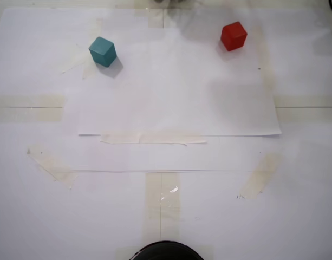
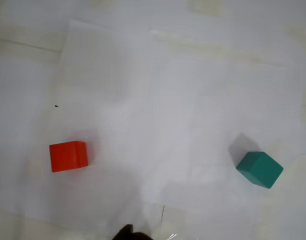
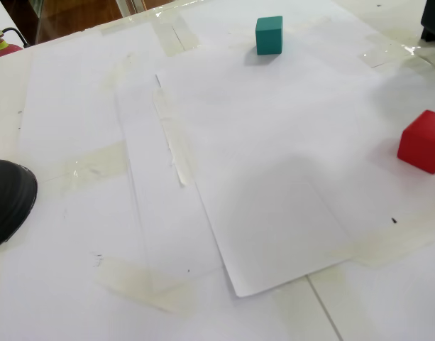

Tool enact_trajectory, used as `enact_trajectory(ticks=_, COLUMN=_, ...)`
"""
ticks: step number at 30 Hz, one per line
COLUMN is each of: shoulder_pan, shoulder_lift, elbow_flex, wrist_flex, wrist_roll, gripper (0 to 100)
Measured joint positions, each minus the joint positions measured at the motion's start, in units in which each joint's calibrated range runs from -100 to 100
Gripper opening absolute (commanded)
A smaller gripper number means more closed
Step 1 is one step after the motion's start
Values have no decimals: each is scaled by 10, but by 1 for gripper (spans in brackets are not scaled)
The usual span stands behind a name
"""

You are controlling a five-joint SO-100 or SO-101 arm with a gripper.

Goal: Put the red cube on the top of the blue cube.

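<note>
Looking down in a fixed view, the red cube (image 1: 233, 36) sits at about one o'clock on the taped white paper (image 1: 176, 103), the blue cube (image 1: 103, 51) at about eleven o'clock, well apart and both flat on the sheet.

The wrist view puts the red cube (image 2: 68, 156) at eight o'clock and the blue cube (image 2: 259, 169) at four o'clock, turned corner-on. Only a dark sliver (image 2: 130, 233) pokes in at the bottom edge — too little to say whether it is part of the gripper, so I cannot tell whether the pincer is parted or closed.

In a fixed view from the side, the blue cube (image 3: 269, 35) stands at twelve o'clock and the red cube (image 3: 423, 141) at three o'clock, its far edge cut off by the frame.

The red cube looks light, rigid and matte (probably not slippery) — I judge two opposite flat faces the best hold. The arm itself appears nowhere clearly.
</note>
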Motion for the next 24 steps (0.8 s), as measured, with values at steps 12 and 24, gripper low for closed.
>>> enact_trajectory(ticks=12, shoulder_pan=-76, shoulder_lift=51, elbow_flex=-17, wrist_flex=15, wrist_roll=-29, gripper=0)
enact_trajectory(ticks=24, shoulder_pan=-235, shoulder_lift=123, elbow_flex=-17, wrist_flex=15, wrist_roll=-112, gripper=0)
